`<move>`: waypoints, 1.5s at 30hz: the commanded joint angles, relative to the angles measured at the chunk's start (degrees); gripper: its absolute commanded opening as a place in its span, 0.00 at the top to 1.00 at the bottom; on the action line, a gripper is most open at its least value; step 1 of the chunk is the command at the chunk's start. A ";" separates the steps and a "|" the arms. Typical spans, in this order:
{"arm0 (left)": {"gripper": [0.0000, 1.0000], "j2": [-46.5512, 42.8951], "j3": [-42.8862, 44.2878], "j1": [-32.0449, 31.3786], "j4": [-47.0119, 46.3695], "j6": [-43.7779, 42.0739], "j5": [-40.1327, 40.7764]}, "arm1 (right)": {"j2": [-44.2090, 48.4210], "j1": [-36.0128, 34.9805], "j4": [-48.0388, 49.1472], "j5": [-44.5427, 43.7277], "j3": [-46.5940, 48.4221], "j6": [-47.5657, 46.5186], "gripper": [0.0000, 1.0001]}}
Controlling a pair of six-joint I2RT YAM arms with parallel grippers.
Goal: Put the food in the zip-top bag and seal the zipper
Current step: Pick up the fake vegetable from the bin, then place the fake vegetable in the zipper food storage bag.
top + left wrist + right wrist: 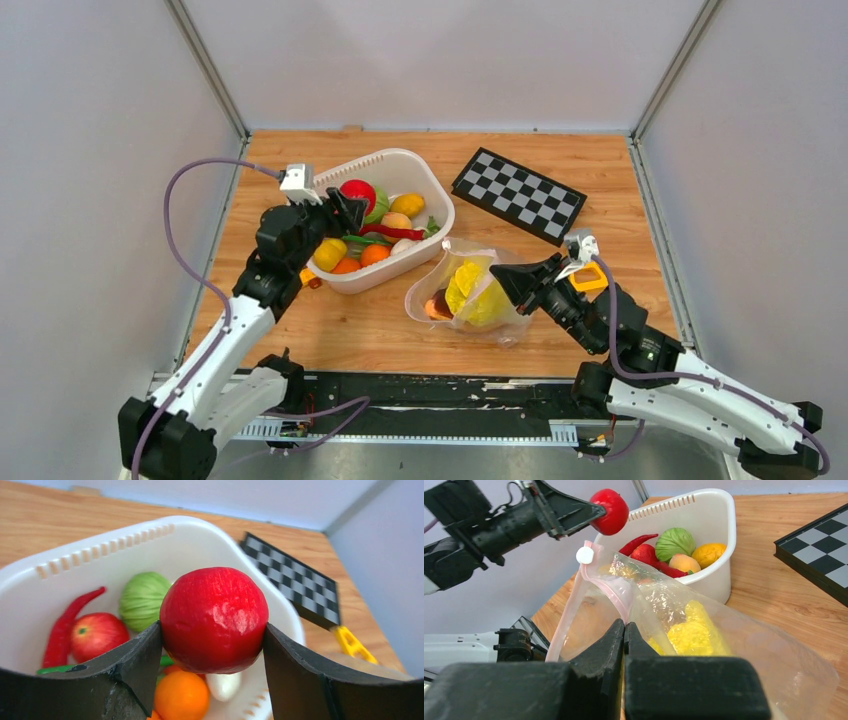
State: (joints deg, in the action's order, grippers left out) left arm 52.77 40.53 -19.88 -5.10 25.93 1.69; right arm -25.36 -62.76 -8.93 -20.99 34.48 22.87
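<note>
My left gripper (pixel 350 207) is shut on a red round toy fruit (pixel 214 620) and holds it above the white basket (pixel 430 190); the fruit also shows in the right wrist view (pixel 610 511). The basket holds more food: a green cabbage (pixel 142 599), a red apple (pixel 97 635), a red chilli (pixel 62 627), an orange (pixel 181 696). My right gripper (pixel 624 626) is shut on the pink zipper (pixel 611 585) edge of the clear zip-top bag (pixel 470 295), holding its mouth open. Yellow food (pixel 694 632) lies inside the bag.
A black-and-white checkerboard (pixel 519 194) lies at the back right. A yellow plastic piece (pixel 590 277) sits by my right wrist. The wooden table (pixel 380 335) is enclosed by grey walls.
</note>
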 commanded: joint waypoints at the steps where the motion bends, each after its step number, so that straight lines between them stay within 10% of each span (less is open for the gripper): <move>1: 0.61 -6.91 -2.13 0.10 0.27 2.26 -15.69 | -1.33 -0.08 2.33 -1.46 0.06 0.94 1.00; 19: 0.61 -20.39 -3.55 -7.67 -3.18 5.03 -45.50 | -2.63 -0.08 5.52 -1.94 -1.43 3.71 1.00; 27: 0.62 -15.33 0.08 -23.18 8.15 -7.07 -35.17 | -4.44 -0.04 6.03 -0.99 -1.05 3.98 1.00; 45: 0.54 -7.86 2.66 -34.73 10.23 -11.80 -8.04 | -3.34 -0.08 9.83 3.98 -1.87 2.79 1.00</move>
State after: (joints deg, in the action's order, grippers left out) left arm 42.78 39.75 -51.40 6.15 16.53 -15.00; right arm -30.06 -62.76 -3.73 -20.03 33.26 25.87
